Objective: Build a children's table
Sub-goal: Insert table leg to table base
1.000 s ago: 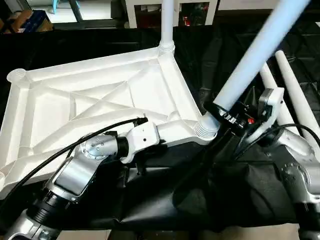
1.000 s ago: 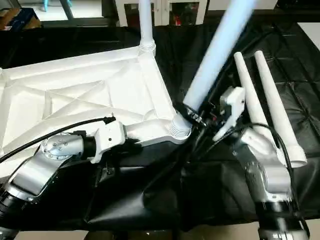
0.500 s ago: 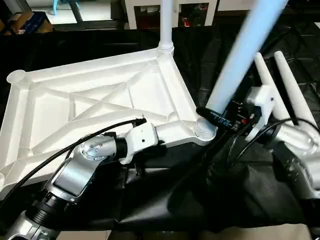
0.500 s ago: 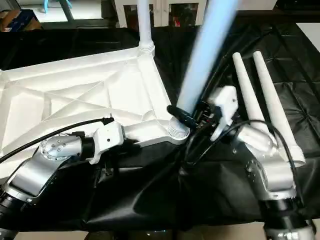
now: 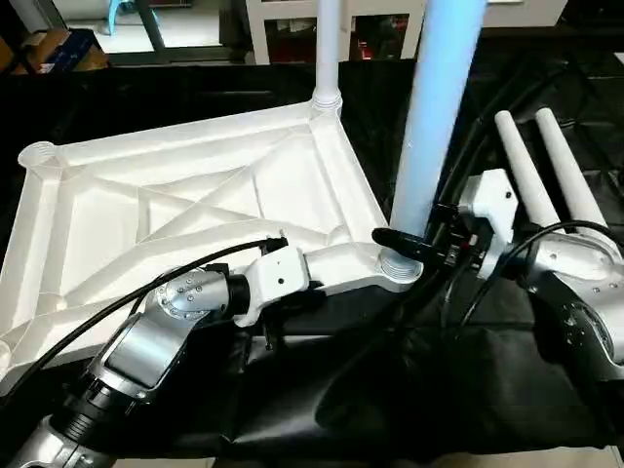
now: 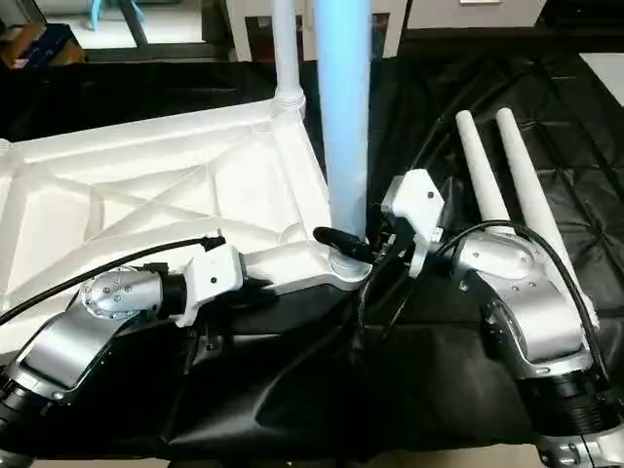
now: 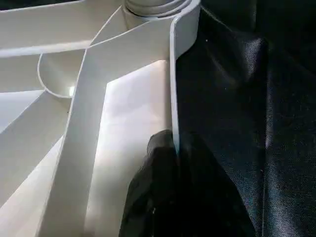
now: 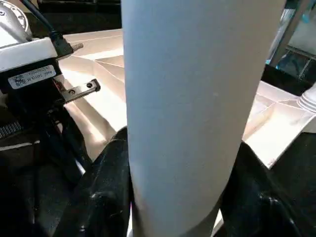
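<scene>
The table top (image 5: pixel 195 214) lies upside down on the surface (image 6: pixel 546 88), which is covered with black sheet, its X-ribs facing up. One leg (image 5: pixel 328 49) stands upright in the far corner socket. A second leg (image 5: pixel 434 107) stands almost upright in the near right corner socket (image 5: pixel 398 268). The right gripper (image 5: pixel 409 244) has its jaws clamped on this leg, just above the socket. The left gripper (image 7: pixel 173 163) has its jaws closed on the thin near edge wall of the top, near the same corner. Two more legs (image 6: pixel 507 185) lie side by side on the black sheet, to the right of the top and behind the right arm. The far left corner socket (image 5: pixel 37 154) is open. Beyond the surface there is a white shelving unit (image 5: pixel 292 19) and a bright floor (image 5: pixel 107 24). To the right of the lying legs the black sheet is free.
</scene>
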